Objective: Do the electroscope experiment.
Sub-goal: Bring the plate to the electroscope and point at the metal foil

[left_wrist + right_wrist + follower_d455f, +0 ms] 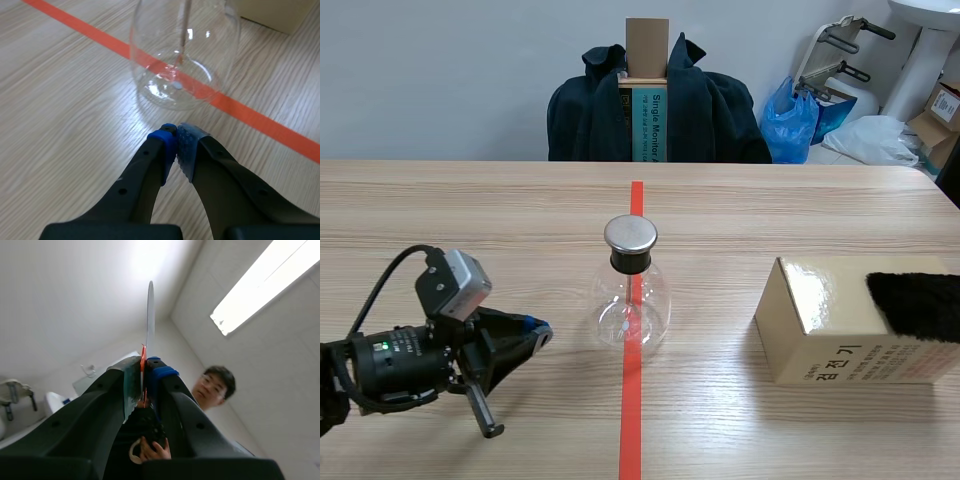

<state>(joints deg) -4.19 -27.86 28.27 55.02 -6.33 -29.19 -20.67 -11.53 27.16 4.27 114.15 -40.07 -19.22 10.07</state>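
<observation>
The electroscope, a clear glass flask [631,305] with a black neck and a round metal cap [630,235], stands on the orange tape line at the table's middle. My left gripper [542,333] lies low on the table just left of it, shut on nothing. In the left wrist view the flask [185,55] is close ahead of the meeting pads of the left gripper [176,131]. My right gripper [144,371] points up at the ceiling and is shut on a thin pale strip [150,315] seen edge-on. The right arm is out of the scene view.
A shiny tan cardboard box [860,325] sits at the table's right with a black fur cloth [920,305] on top. A chair draped with a dark jacket [655,105] stands behind the far edge. A person [215,385] appears past the right gripper.
</observation>
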